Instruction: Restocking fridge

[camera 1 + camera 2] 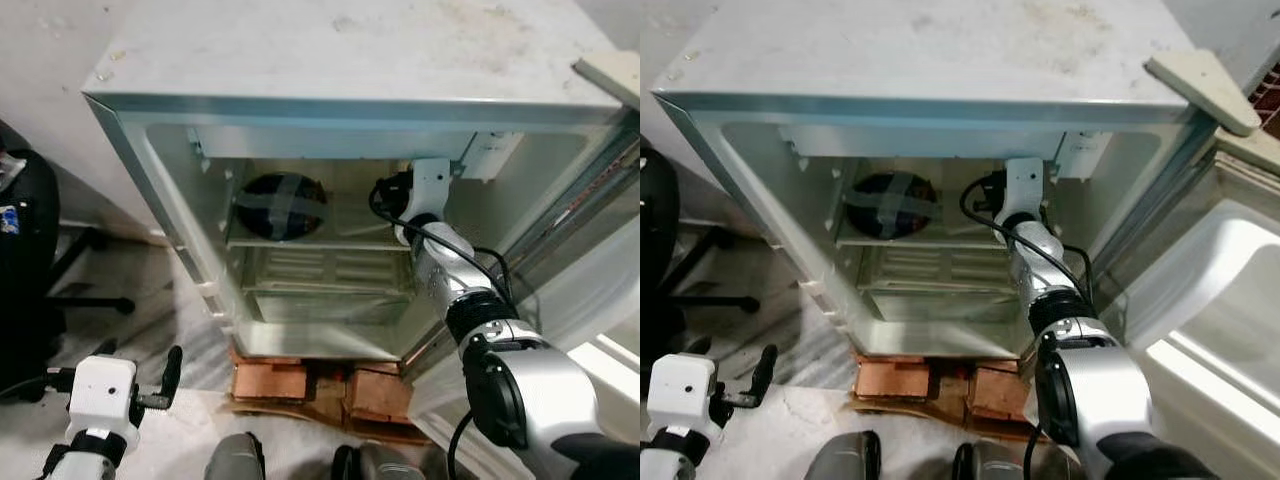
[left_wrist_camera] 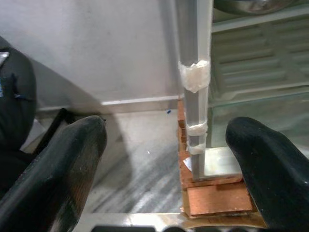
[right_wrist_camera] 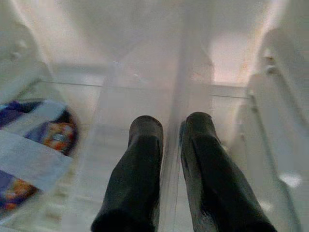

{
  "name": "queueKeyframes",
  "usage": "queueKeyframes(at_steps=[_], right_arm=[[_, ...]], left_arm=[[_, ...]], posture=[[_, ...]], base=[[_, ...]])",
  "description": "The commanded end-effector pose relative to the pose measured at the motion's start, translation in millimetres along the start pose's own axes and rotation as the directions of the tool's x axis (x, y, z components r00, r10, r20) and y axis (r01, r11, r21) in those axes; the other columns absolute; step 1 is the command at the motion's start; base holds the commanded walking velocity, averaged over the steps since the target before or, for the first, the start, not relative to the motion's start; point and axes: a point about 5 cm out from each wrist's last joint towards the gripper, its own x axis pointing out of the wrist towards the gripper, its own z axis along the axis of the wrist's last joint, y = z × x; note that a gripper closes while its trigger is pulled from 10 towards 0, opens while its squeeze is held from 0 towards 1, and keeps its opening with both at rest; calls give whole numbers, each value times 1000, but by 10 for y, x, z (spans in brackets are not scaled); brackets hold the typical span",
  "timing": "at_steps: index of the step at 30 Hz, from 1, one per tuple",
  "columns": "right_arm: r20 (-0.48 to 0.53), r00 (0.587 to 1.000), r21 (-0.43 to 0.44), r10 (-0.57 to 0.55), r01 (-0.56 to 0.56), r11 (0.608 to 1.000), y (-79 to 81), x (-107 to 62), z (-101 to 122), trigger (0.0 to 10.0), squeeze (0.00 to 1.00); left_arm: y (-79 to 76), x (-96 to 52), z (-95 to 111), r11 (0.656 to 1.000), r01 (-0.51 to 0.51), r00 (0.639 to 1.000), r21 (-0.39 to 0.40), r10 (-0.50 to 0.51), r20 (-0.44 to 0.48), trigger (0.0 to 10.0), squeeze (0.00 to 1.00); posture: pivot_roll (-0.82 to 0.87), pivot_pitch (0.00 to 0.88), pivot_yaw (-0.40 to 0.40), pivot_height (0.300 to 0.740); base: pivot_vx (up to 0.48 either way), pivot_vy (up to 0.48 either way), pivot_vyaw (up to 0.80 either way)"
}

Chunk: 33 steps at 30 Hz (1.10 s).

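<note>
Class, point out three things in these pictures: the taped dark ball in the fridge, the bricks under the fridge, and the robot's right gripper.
taped dark ball (image 1: 281,207), left eye view, its front face.
bricks (image 1: 270,381), left eye view, top of the left brick.
right gripper (image 3: 172,133), right wrist view, between its fingertips.

**Fridge shelves and what is lying on them**

The fridge (image 1: 330,120) is standing open on a layer of bricks (image 1: 320,385) that is resting on the pale streaked floor (image 1: 150,300). Inside, the upper clear shelf (image 1: 350,238) is carrying a dark round bundle (image 1: 281,206) crossed with grey tape, sitting toward the shelf's left edge. The lower shelf (image 1: 330,275) is lying just beneath it. The fridge's flat top (image 1: 940,50) is bearing a pale wedge-shaped piece (image 1: 1202,90) at its right corner.
</note>
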Motion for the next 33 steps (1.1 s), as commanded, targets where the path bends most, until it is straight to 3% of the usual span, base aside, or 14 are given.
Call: queueKeyframes(at_steps=[1, 9, 13, 17, 25, 33], right_arm=[[24, 1000, -54, -12, 13, 998, -24, 23, 77, 10000, 1000], [46, 999, -251, 11, 1, 968, -55, -15, 36, 10000, 1000], [38, 997, -376, 66, -47, 926, -84, -35, 31, 10000, 1000], [62, 995, -421, 81, -48, 906, -103, -37, 78, 10000, 1000], [79, 970, -337, 231, -192, 922, -40, -179, -98, 10000, 1000], [224, 927, -180, 300, -263, 948, 101, -550, -197, 10000, 1000]], left_arm=[[-10, 1, -7, 1000, -9, 1000, -9, 9, -11, 10000, 0], [-98, 122, -3, 1000, -8, 1000, -21, 8, 3, 10000, 0], [-152, 236, 9, 999, -6, 1000, -34, 7, 19, 10000, 0], [-170, 285, 18, 999, -4, 1000, -36, 5, 30, 10000, 0], [-135, 472, 8, 996, -75, 997, -40, 76, 27, 10000, 0], [-177, 665, 32, 997, -61, 997, -44, 62, 44, 10000, 0]], posture=[[241, 218, -44, 740], [210, 182, -63, 740], [186, 154, -69, 740], [182, 144, -70, 740], [153, 77, -92, 740], [91, 19, -57, 740]], base=[[0, 0, 0], [0, 0, 0], [0, 0, 0], [0, 0, 0], [0, 0, 0], [0, 0, 0]])
